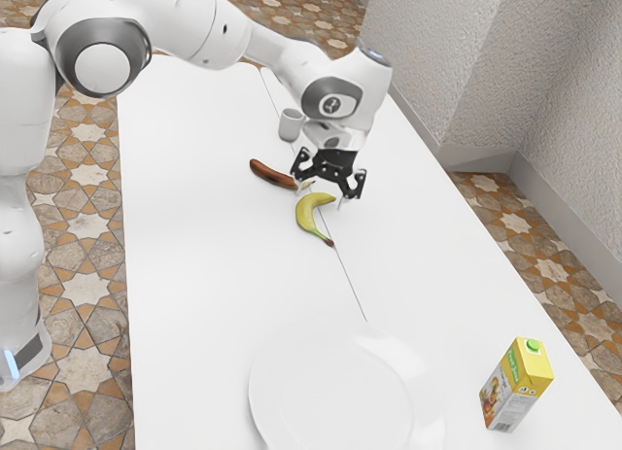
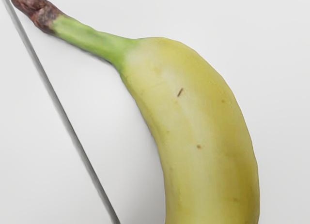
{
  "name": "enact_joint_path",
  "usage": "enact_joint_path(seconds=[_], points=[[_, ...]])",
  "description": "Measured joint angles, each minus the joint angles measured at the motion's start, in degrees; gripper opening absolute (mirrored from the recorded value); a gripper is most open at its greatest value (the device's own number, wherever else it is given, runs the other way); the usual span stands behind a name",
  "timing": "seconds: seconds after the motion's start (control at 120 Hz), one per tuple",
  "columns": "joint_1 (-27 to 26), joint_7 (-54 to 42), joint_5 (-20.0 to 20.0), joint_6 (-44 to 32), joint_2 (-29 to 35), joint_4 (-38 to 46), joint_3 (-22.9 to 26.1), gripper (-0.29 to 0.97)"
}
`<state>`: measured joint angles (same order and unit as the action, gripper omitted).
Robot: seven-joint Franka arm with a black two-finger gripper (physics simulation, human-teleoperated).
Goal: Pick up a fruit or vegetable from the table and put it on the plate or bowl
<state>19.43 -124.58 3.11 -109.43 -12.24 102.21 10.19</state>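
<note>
Plate (image 1: 330,397) sat bare at the near end of the counter (image 1: 194,226) while, well apart from it, the arm's fingers (image 1: 352,188) hung spread open just over the banana (image 1: 313,215) lying flat, so the grasp looked pending: lowering, then closing on the fruit.

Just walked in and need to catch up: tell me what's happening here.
A robot arm's gripper hangs, fingers open, just above a yellow banana lying on the white table. Nothing is held yet. The white plate sits nearer the camera, with a juice carton beside it. A brown elongated item and a cup lie beyond the gripper.
</note>
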Motion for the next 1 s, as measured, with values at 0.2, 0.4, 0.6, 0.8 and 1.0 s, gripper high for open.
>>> enact_joint_path(seconds=[0.2, 0.4, 0.6, 0.8, 1.0], points=[[0.02, -0.75, -0.06, -0.57, 0.11, 0.79, 0.0, 0.68], [0.63, -1.29, -0.11, -1.08, 0.25, 1.35, -0.08, 0.68], [0.71, -1.68, -0.14, -1.36, 0.25, 1.93, -0.09, 0.68], [0.79, -1.96, -0.25, -1.76, 0.17, 2.34, -0.09, 0.68], [0.86, -2.16, -0.31, -2.09, 0.1, 2.59, -0.09, 0.68]])
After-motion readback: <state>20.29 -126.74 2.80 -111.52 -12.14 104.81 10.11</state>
